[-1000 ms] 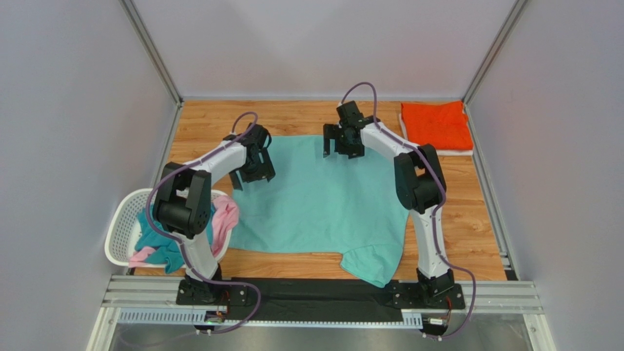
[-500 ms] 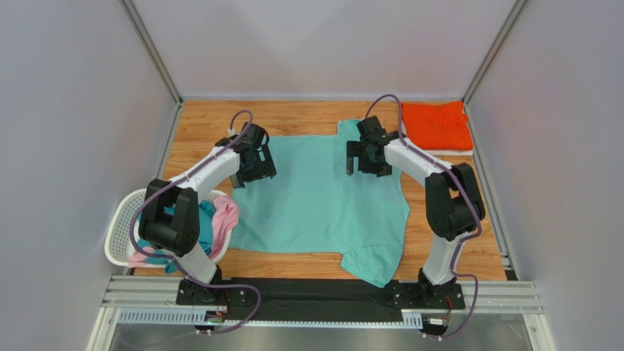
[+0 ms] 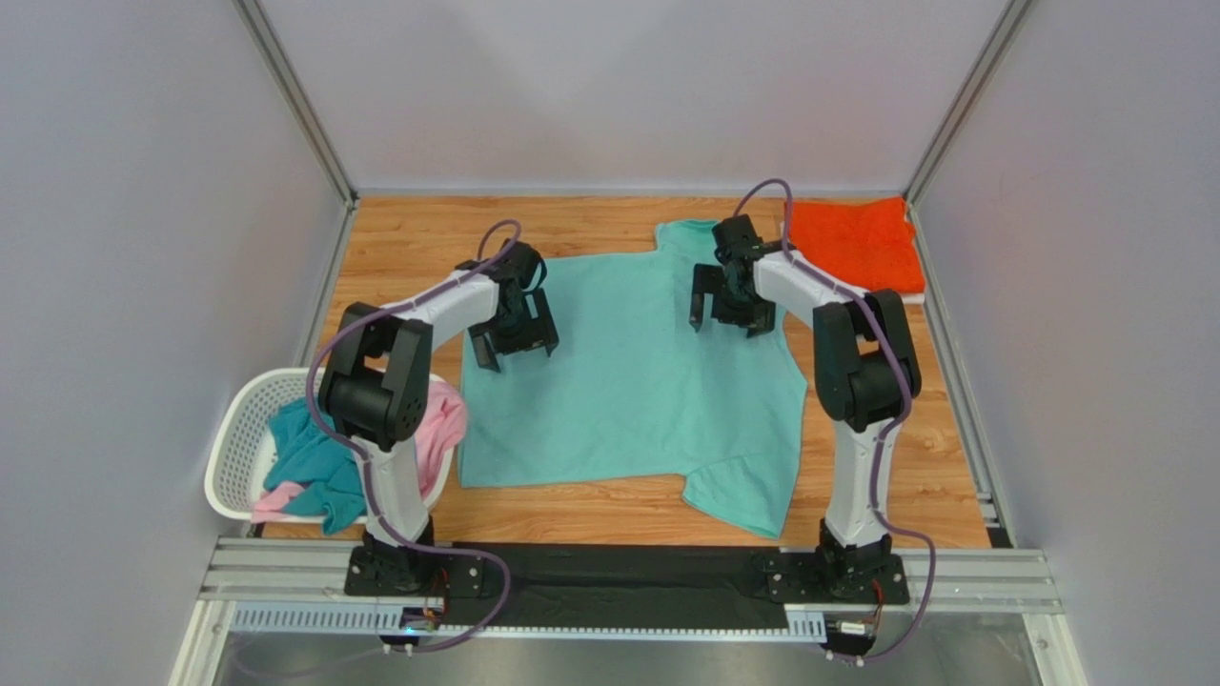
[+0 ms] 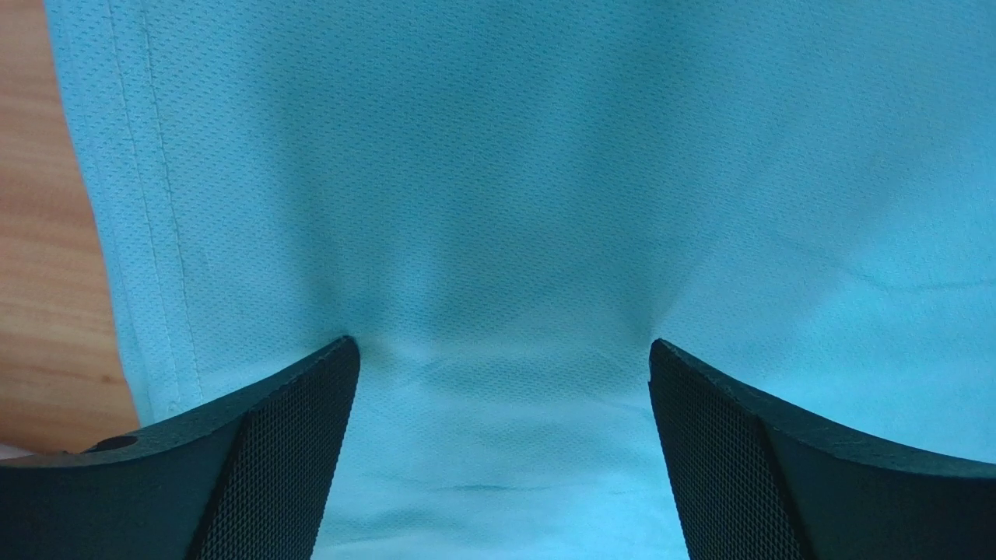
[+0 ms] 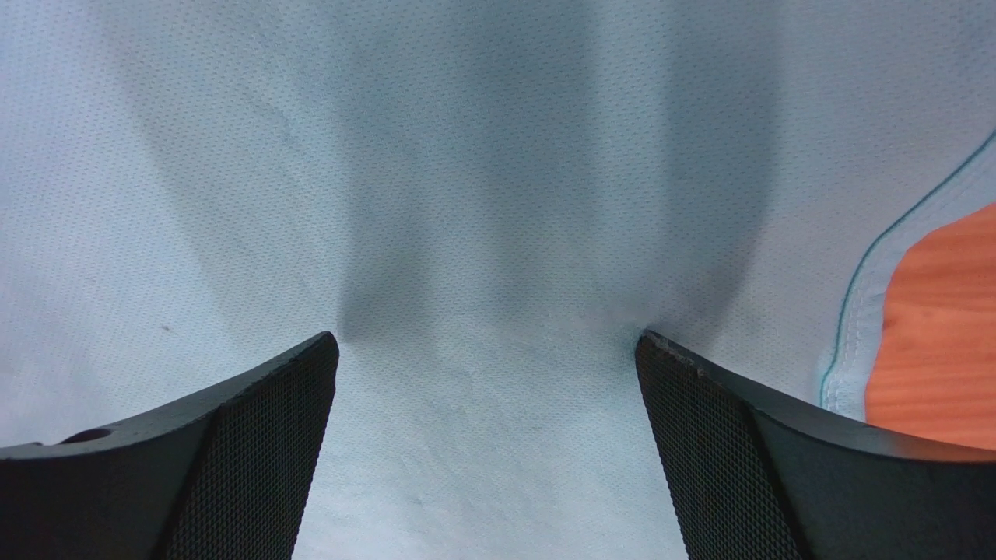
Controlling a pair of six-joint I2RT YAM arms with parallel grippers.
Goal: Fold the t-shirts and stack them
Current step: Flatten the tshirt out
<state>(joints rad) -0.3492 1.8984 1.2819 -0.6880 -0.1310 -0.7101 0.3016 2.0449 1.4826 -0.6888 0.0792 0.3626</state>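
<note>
Pressing on the cloth: the left fingers (image 3: pixel 516 326) and the right fingers (image 3: pixel 733 303) both stand spread wide and grip nothing. In each wrist view the two tips bear down on the mint-teal shirt (image 3: pixel 630 386), and shallow creases run away from them.
Mint-teal shirt: it lies open across the middle of the desk (image 3: pixel 401 236), with one sleeve at the far edge and the other at the near right corner.
Left fingers' spot: just inside the shirt's far left corner, beside a stitched hem with bare wood next to it.
Right fingers' spot: on the far right part of the shirt, close to a seamed edge and just beside the far sleeve.
Why there: probably so that two contacts well apart along the far side can pin and smooth the cloth flat before any fold.
Orange shirt (image 3: pixel 857 243): folded in the far right corner, clear of the working area, likely where the stack begins.
Basket (image 3: pixel 229 458): at the left, holding a teal-blue shirt (image 3: pixel 308 458) and a pink shirt (image 3: pixel 441 422), seemingly waiting their turn.
Stage: spreading, by my reading; the mint-teal shirt is not yet folded.
Next move: the fingers would need to close on an edge before lifting it over.
Risk: the near sleeve looks rumpled and could get caught in a fold.
</note>
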